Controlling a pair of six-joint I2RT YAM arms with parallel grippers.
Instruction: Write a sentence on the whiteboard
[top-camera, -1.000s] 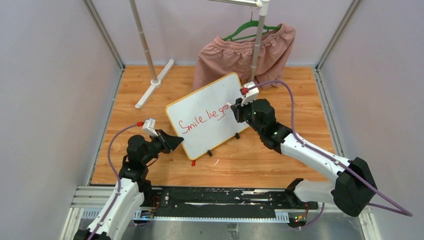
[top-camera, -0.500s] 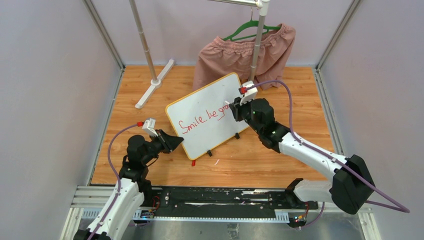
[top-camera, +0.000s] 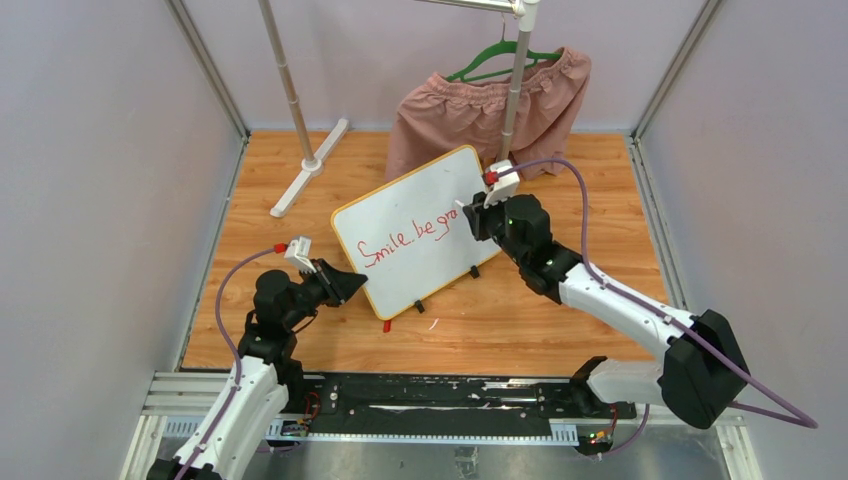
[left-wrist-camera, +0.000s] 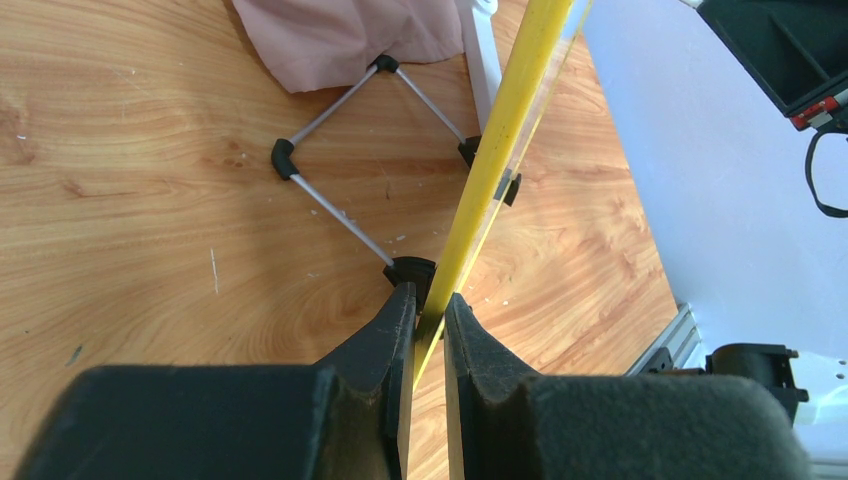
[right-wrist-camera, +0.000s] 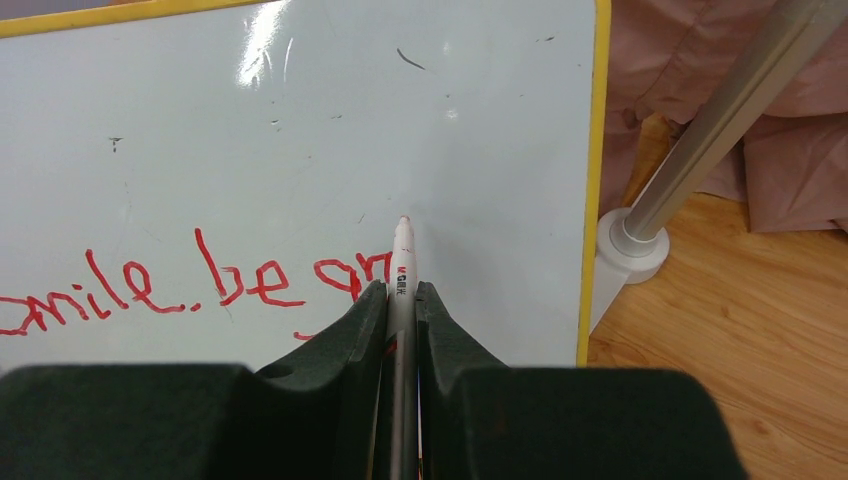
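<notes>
From above, the whiteboard stood propped on the wooden table, slanting from near left up to far right, in front of pink shorts. The left gripper was clamped on the board's near-left edge. The right gripper sat at the end of the red sentence, so the right arm was the nearer one for writing. Against a second earlier, the right gripper had edged slightly toward the far right. The left arm had not moved.

In the left wrist view, the jaws were pressed onto the yellow rim, with the board running edge-on away from them.

In the right wrist view, the jaws pinched a marker pointing straight ahead. Its tip sat at the board, just right of the last letter. The words ran left to right, and bare board lay to the right up to the rim.
</notes>
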